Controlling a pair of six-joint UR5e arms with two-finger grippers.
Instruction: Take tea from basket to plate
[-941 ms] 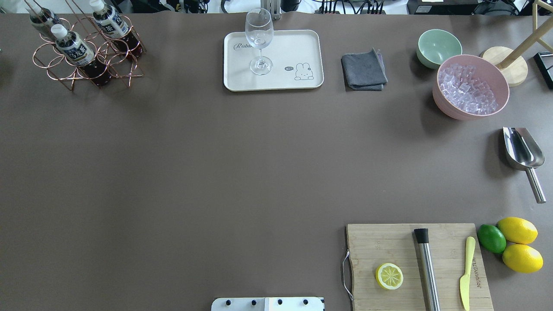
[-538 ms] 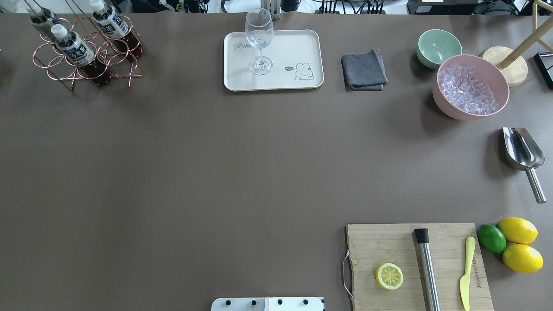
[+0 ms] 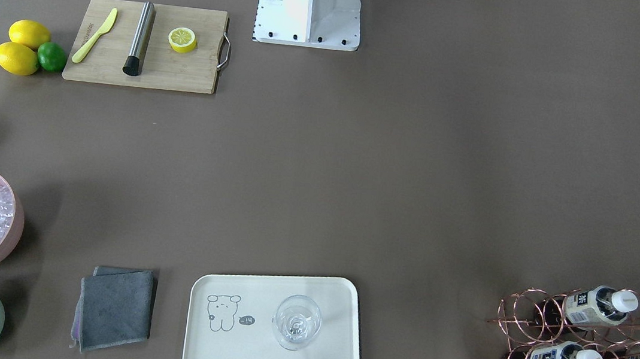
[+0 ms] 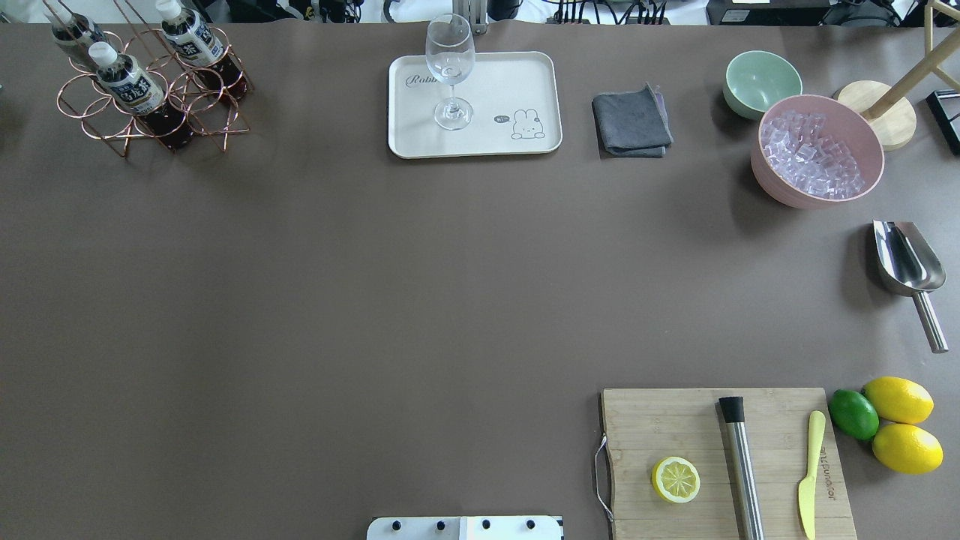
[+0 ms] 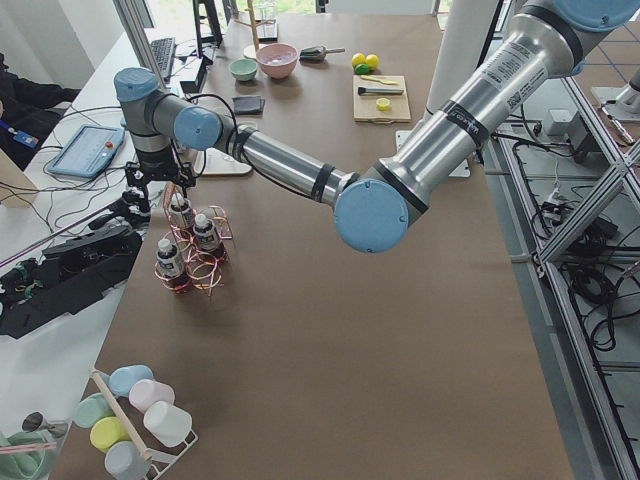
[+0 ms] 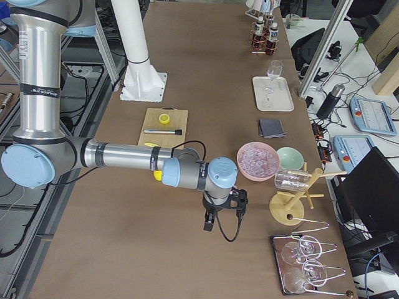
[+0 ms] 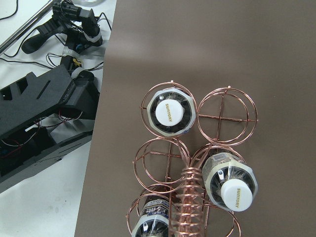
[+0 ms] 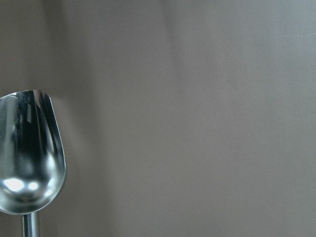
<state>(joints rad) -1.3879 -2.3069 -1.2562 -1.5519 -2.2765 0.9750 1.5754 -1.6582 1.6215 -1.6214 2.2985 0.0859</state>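
Three tea bottles stand in the copper wire basket [image 4: 84, 114] at the table's far left corner: one tea [image 4: 127, 82] in front, two behind [image 4: 191, 37]. The left wrist view looks straight down on their white caps [image 7: 170, 112] and the basket's twisted handle [image 7: 190, 195]. The left gripper [image 5: 163, 190] hangs just above the bottles; it is open. The cream plate [image 4: 517, 79] sits at far centre. My right gripper [image 6: 218, 215] hovers low over the table near a metal scoop [image 8: 29, 163]; it is open.
A stemmed glass [image 4: 450, 67] stands on the plate's left half. A grey cloth [image 4: 631, 121], green bowl [image 4: 761, 82] and pink bowl of ice [image 4: 817, 150] lie to its right. The cutting board [image 4: 675, 427] holds a lemon half, muddler and knife.
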